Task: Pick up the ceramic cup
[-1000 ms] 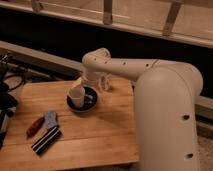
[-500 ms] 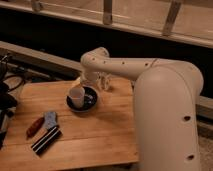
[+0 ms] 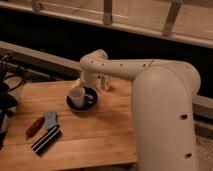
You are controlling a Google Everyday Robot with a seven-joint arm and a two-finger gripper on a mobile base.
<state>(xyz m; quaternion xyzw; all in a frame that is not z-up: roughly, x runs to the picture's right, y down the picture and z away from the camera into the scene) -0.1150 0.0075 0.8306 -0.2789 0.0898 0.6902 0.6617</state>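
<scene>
The ceramic cup (image 3: 76, 96) is small, white and round. It stands on the left part of a dark round saucer (image 3: 86, 103) at the back middle of the wooden table (image 3: 100, 137). My white arm (image 3: 125, 70) comes in from the right and bends down over the saucer. My gripper (image 3: 81, 86) is open above and behind the cup, well above its rim. It does not meet the cup yet.
A red-handled tool (image 3: 34, 126), a small grey item (image 3: 50, 118) and a black-and-white striped bar (image 3: 46, 140) lie at the table's front left. Dark equipment with cables (image 3: 6, 97) stands past the left edge. A dark ledge and railing (image 3: 107, 15) run behind the table.
</scene>
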